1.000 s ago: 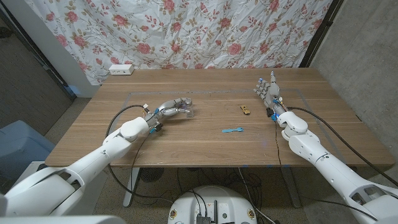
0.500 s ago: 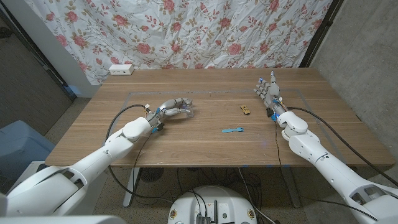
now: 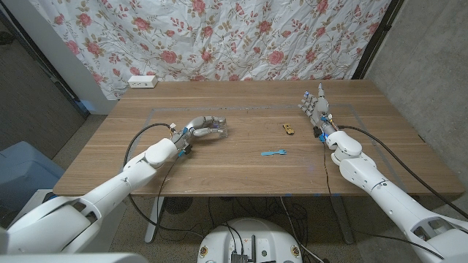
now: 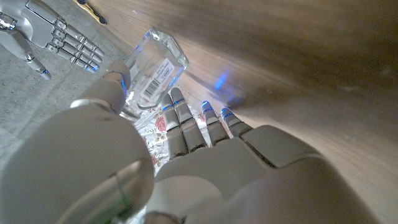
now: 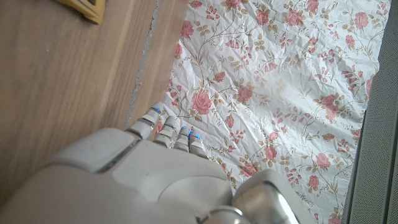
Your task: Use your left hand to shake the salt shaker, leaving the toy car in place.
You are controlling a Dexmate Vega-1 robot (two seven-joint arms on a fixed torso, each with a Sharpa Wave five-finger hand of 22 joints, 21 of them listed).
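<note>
A clear glass salt shaker (image 3: 221, 131) with a barcode label (image 4: 153, 76) is left of the table's middle. My left hand (image 3: 200, 128) is closing around it, thumb on one side and fingers (image 4: 185, 122) nearly straight on the other. Whether it touches the wood I cannot tell. The small yellow toy car (image 3: 288, 128) stands on the table to the right of the shaker, well apart from it; it appears too in the left wrist view (image 4: 93, 7). My right hand (image 3: 315, 107) stands beyond the car at the right, fingers apart and holding nothing, seen also in the left wrist view (image 4: 55, 36).
A small blue object (image 3: 273, 153) lies on the wood nearer the front edge, below the car. A white power strip (image 3: 142, 82) sits at the table's back left corner. A floral curtain (image 3: 234, 36) hangs behind the wooden table (image 3: 241, 172).
My left hand and forearm have shifted very slightly while starting to close around the shaker. The toy car and the right hand have not moved.
</note>
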